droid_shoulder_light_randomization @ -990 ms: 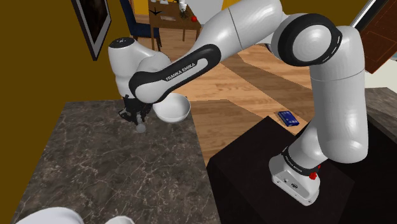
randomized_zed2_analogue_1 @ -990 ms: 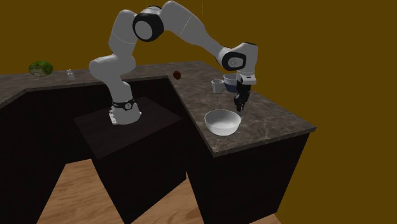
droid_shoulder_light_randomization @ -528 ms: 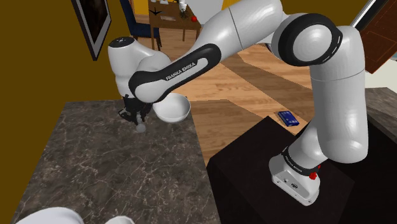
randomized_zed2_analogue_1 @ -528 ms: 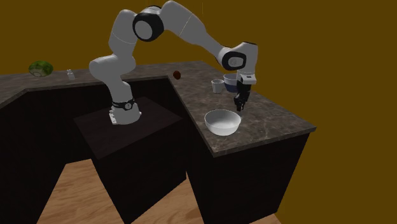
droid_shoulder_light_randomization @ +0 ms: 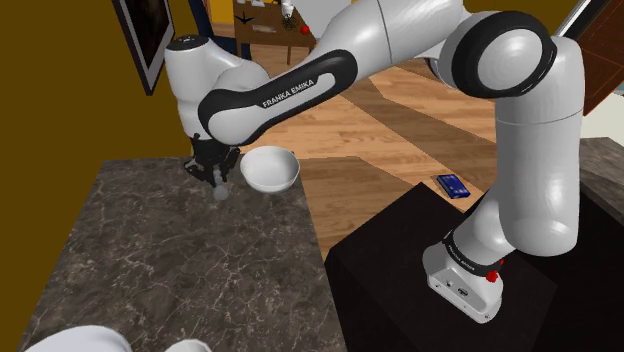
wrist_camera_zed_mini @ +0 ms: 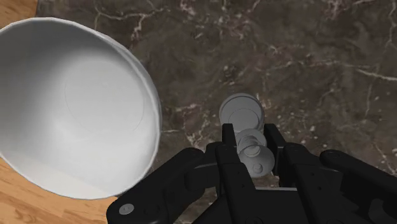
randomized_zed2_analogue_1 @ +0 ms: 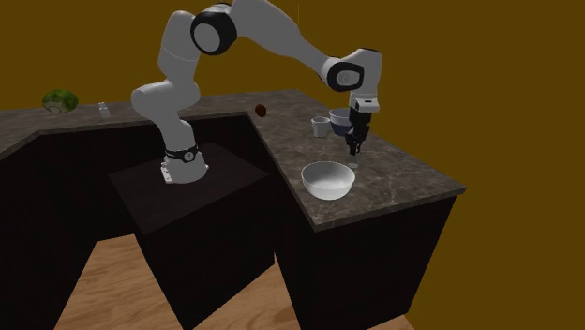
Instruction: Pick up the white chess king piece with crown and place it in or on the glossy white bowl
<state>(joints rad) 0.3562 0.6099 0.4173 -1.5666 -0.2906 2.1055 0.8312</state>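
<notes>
The pale grey-white chess king (wrist_camera_zed_mini: 242,113) is clasped near its crown by my black gripper (wrist_camera_zed_mini: 253,145), which is shut on it, with its round base pointing down at the dark marble counter (wrist_camera_zed_mini: 318,57). In the shoulder view the gripper (droid_shoulder_light_randomization: 215,175) holds the king (droid_shoulder_light_randomization: 220,191) just above the counter, close beside the glossy white bowl (droid_shoulder_light_randomization: 270,168) on that view's left. The bowl (wrist_camera_zed_mini: 70,108) stands empty next to the gripper. In the second exterior view the gripper (randomized_zed2_analogue_1: 354,148) hangs just behind the bowl (randomized_zed2_analogue_1: 328,178).
The bowl sits near the counter's edge (droid_shoulder_light_randomization: 305,215), with wooden floor beyond it. A white cup (randomized_zed2_analogue_1: 321,125) and a darker bowl (randomized_zed2_analogue_1: 339,119) stand further along the counter. White rounded objects (droid_shoulder_light_randomization: 80,340) lie at the counter's near corner. A blue phone (droid_shoulder_light_randomization: 452,185) lies on the floor.
The gripper has risen a little with the king in its grip, lifting the piece off the counter. The bowl has not moved.
</notes>
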